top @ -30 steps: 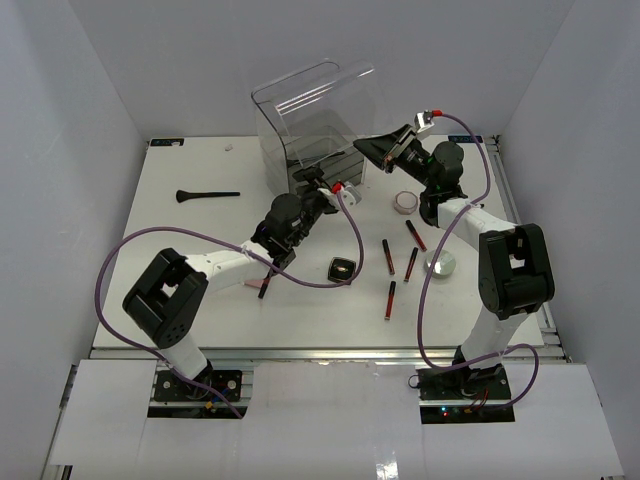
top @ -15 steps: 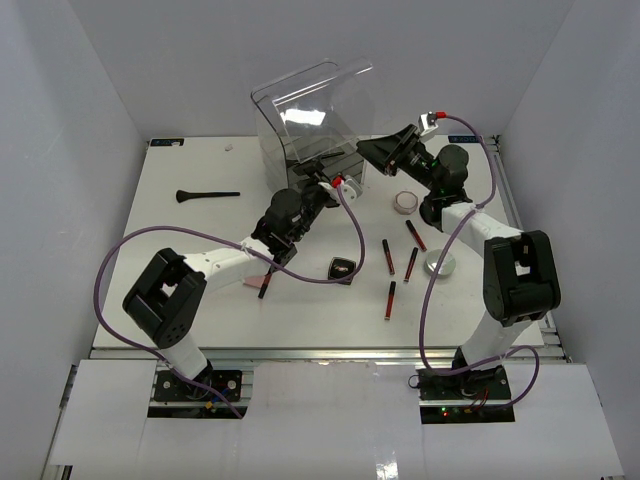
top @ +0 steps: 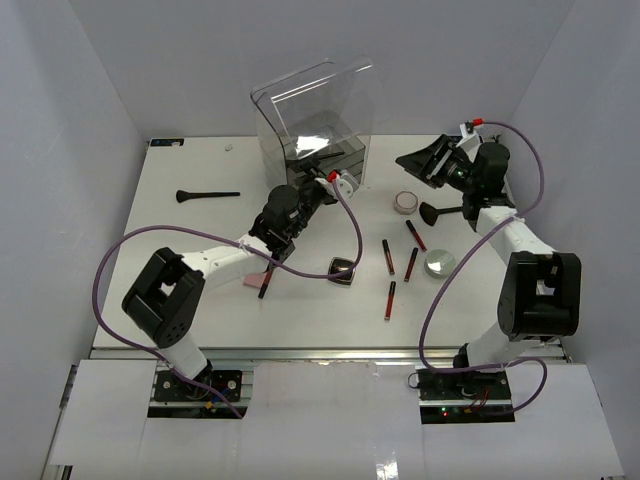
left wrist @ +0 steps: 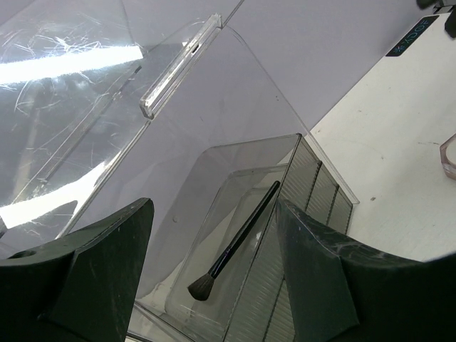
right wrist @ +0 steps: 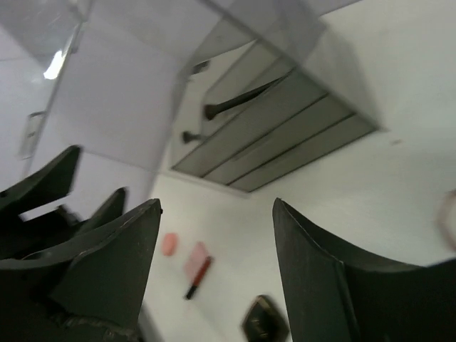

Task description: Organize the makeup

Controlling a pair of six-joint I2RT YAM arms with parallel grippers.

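While both stand wide open and empty, the left gripper (left wrist: 214,203) faces a black brush (left wrist: 239,242) inside the acrylic box (left wrist: 178,92), the right gripper (right wrist: 215,203) well apart; tubes (top: 387,257) lie on the worktop (top: 200,280).

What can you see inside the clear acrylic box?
Inside the acrylic box, one black brush lies slanted in a compartment. The fingers of the left gripper and glare cover the remaining interior.
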